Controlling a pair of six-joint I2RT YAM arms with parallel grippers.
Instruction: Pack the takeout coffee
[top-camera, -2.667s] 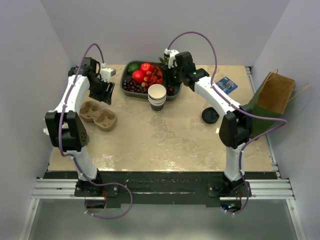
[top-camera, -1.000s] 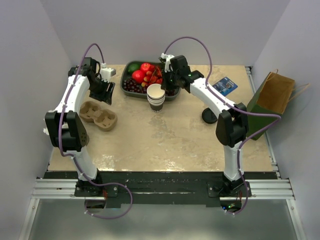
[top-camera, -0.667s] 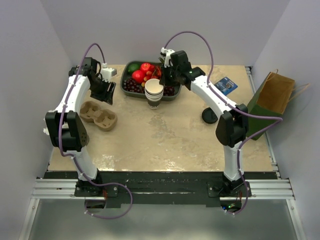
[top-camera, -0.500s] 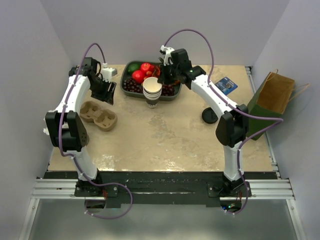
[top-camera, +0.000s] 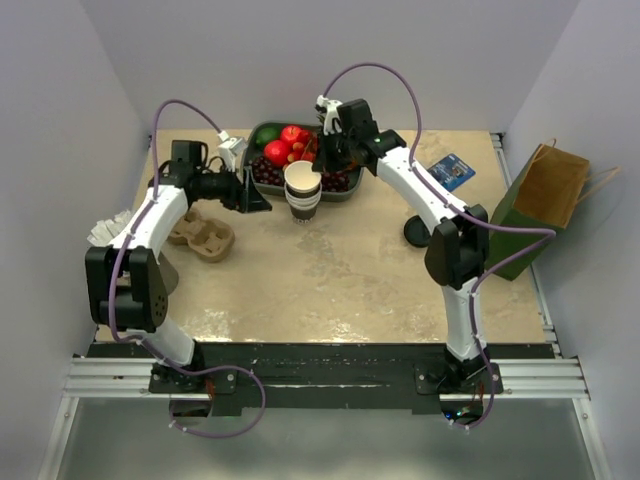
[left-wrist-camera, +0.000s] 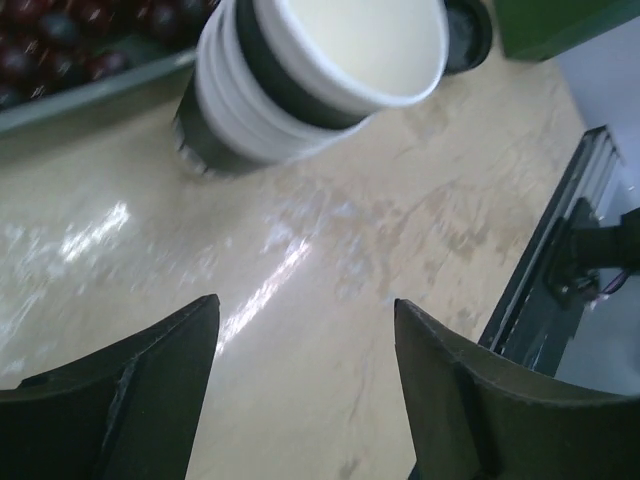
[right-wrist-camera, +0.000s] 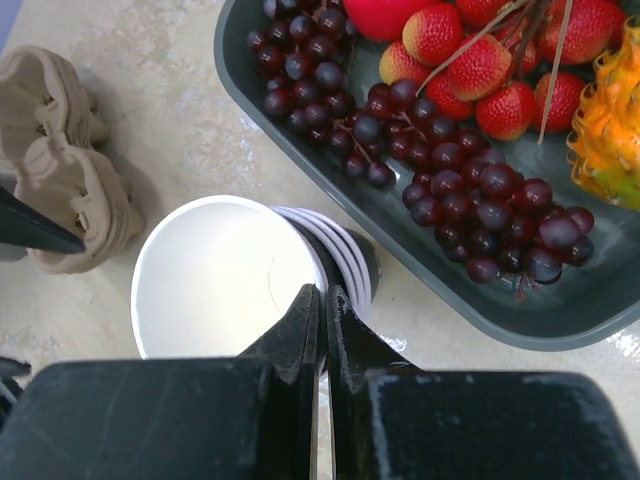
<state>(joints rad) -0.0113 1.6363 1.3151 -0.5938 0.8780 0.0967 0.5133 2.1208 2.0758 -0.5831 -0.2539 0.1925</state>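
Observation:
A loose black cup lid lies flat right of centre, partly behind my right arm. It also shows in the left wrist view (left-wrist-camera: 468, 30). My right gripper (top-camera: 318, 172) (right-wrist-camera: 325, 296) is shut on the rim of the top cup of a stack of lidless white paper cups (top-camera: 302, 190) (right-wrist-camera: 225, 275), which leans over. My left gripper (top-camera: 262, 197) (left-wrist-camera: 305, 300) is open and empty, well above the table, just left of the stack (left-wrist-camera: 320, 70).
A grey fruit tray (top-camera: 340, 192) (right-wrist-camera: 560, 325) with grapes and strawberries sits behind the stack. A cardboard cup carrier (top-camera: 198, 232) (right-wrist-camera: 60, 170) lies at the left. A brown paper bag (top-camera: 545, 200) stands at the right edge. A blue card (top-camera: 452, 170) lies near it.
My right gripper has shut on the stack's top rim and drawn it left, tilting it. My left arm has swung right, from above the carrier toward the stack.

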